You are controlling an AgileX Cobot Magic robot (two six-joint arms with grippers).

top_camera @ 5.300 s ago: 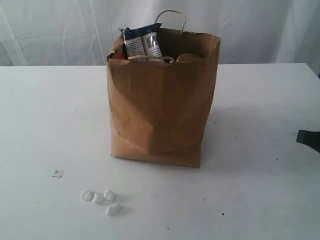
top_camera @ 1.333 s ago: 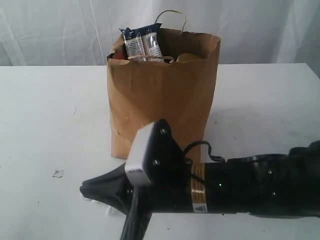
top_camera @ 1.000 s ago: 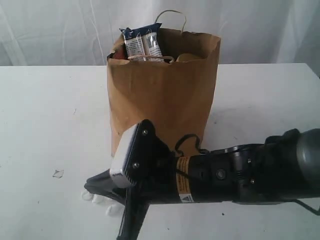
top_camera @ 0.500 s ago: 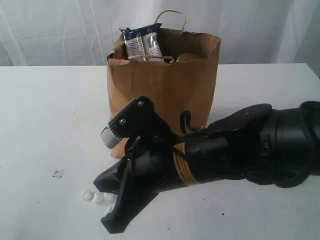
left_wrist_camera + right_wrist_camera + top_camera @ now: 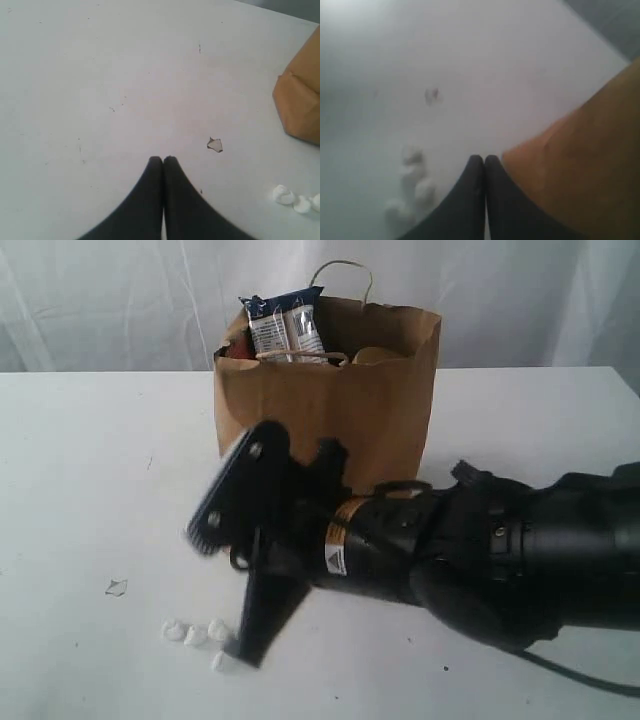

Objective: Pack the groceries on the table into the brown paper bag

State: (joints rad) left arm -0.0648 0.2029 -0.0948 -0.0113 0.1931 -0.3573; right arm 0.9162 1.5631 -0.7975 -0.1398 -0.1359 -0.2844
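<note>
The brown paper bag stands upright on the counter, toward its far edge; the long blue-white packet sticks out on top; white lumps still lie outside, so packing seems unfinished; left jaws and right jaws are together, empty.

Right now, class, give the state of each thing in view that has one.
brown paper bag: upright, top open, filled.
long blue-white packet: in the bag, top sticking out.
right hand: shut, empty, tips by the white lumps.
left hand: shut, empty, over the table.
white lumps: loose on the table.
</note>
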